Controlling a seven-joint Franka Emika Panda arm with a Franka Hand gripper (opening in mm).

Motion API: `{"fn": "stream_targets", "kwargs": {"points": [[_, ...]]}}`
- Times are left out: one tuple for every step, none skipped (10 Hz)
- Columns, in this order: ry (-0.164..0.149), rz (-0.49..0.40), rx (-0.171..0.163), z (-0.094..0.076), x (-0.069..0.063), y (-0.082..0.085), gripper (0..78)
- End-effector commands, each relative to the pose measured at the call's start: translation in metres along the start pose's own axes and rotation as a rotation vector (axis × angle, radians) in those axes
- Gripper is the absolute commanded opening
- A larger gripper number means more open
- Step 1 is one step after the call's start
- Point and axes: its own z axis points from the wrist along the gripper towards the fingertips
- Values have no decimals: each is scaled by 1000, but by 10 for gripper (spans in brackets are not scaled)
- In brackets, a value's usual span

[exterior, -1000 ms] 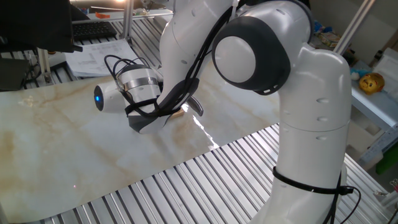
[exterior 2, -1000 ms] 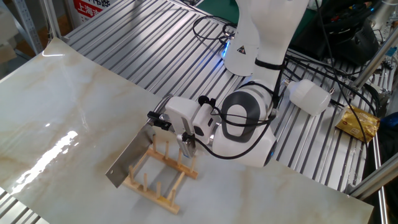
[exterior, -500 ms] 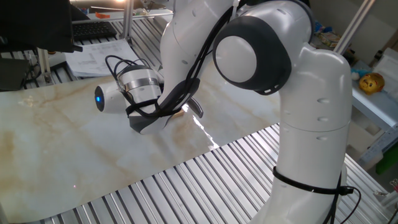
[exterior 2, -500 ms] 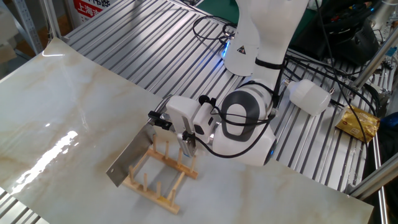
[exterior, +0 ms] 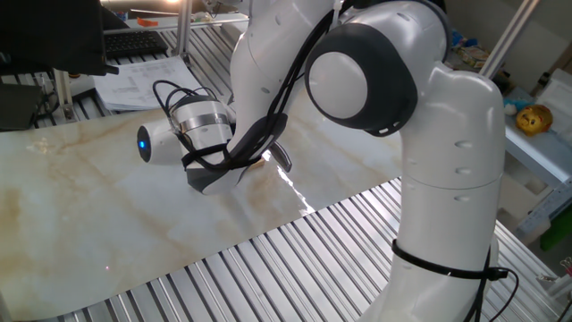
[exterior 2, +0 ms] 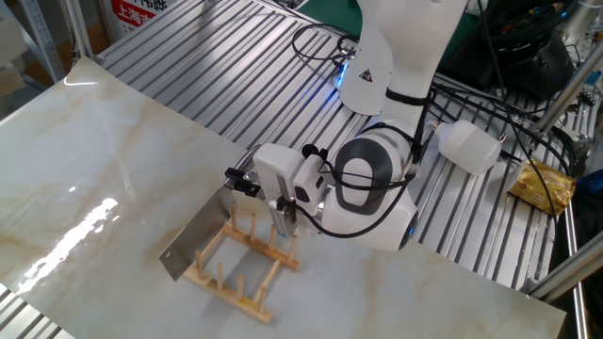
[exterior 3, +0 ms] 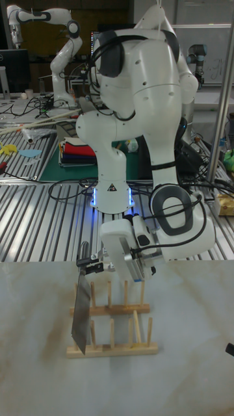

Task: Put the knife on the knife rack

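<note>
Your gripper (exterior 3: 97, 261) is squeezed tight on the handle of the knife (exterior 2: 196, 243). The shiny blade hangs edge down at the end of the wooden rack (exterior 2: 247, 266), right beside the outer pegs, on the marble table (exterior 2: 85, 160).

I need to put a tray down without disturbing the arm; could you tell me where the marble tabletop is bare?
The pale marble tabletop is bare left of the light-wood peg rack. It is crowded at the rack, where the gripper holds the steel cleaver.
</note>
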Motion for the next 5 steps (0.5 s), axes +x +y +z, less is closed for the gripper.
{"fn": "stream_targets", "kwargs": {"points": [[4,36,12,1,0,7,11],[8,39,18,1,1,10,11],[9,41,18,1,1,11,11],[10,41,18,2,1,11,11],[11,39,18,2,1,11,11]]}}
